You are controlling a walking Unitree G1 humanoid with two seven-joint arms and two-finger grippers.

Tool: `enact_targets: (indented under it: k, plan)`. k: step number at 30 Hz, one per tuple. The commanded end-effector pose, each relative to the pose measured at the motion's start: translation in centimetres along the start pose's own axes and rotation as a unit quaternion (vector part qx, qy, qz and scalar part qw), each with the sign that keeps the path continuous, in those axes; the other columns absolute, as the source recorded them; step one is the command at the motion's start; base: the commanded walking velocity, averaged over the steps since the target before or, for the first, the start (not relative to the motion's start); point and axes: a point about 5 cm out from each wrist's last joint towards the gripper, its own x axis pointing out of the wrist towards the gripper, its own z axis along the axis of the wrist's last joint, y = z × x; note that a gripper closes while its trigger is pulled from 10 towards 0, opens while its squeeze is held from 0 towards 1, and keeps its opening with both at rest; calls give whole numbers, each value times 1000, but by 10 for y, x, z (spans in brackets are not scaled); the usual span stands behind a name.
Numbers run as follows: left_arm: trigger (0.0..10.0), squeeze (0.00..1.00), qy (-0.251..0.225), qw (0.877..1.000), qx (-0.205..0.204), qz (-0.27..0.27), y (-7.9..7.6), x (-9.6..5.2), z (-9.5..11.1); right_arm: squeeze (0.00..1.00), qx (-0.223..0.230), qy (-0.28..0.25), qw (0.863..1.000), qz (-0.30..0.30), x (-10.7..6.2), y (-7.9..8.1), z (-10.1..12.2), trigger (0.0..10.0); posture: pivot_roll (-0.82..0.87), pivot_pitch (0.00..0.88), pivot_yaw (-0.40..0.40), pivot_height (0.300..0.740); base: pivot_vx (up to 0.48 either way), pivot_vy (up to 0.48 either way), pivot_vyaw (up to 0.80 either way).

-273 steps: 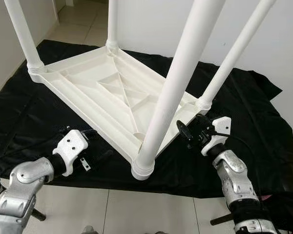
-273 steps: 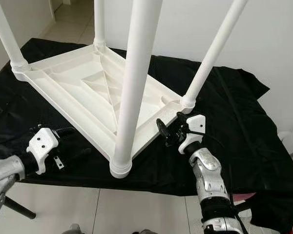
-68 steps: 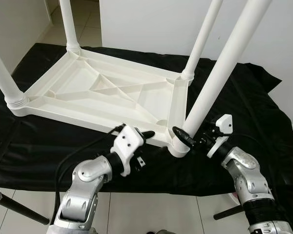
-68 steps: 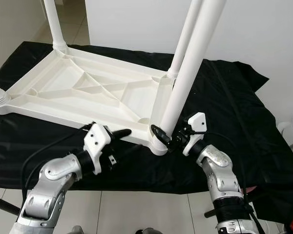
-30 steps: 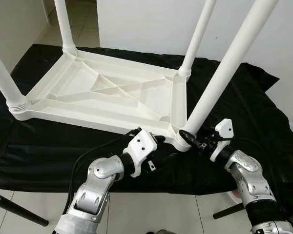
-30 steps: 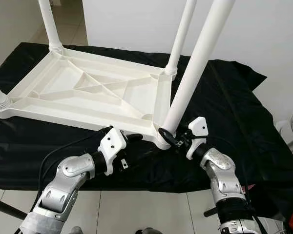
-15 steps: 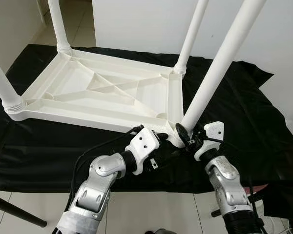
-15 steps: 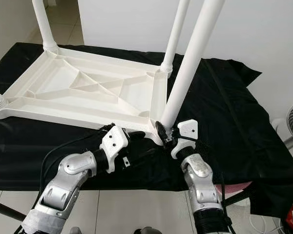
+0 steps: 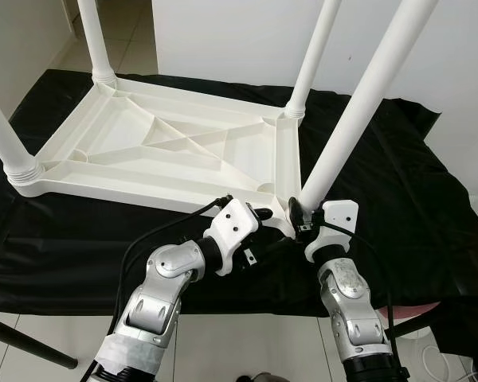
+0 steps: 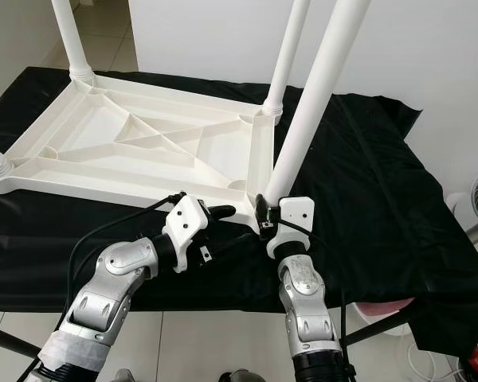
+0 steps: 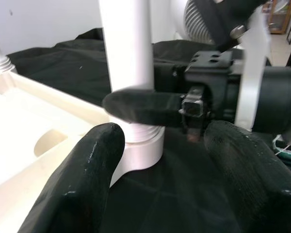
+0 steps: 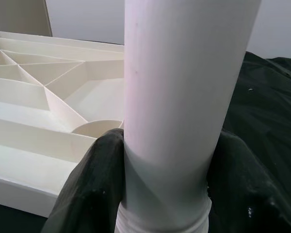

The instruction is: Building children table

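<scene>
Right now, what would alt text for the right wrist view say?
Two black fingers of the right pincer clasp a thick white table leg just above its threaded base. Behind lie the upturned tabletop's ribbed white underside and a black cloth.

Both arms are jointed silver metal with a pebbled cast finish, each ending in a white angular wrist housing and long black fingers: left gripper (image 9: pixel 264 215), right gripper (image 9: pixel 293 213). A black cable (image 9: pixel 143 243) loops from the left wrist housing toward 7 o'clock (another trails the right forearm), and black ribbed sleeves wrap the arms lower down.
</scene>
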Motion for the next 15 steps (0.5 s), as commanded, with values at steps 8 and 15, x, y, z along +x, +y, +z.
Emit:
enact_targets:
  k: [8, 15]
  plan:
    - [10000, 0, 0, 996, 9, 86, 20, 2, 0, 1000, -8, 6, 1000, 28, -6, 16, 1, 10000, -40, 81, -81, 740, 0, 0, 0]
    - [10000, 0, -3, 996, 11, 94, 27, 4, 0, 110, -35, -6, 999, 31, -5, -5, 9, 10000, -50, 64, -84, 740, 0, 0, 0]
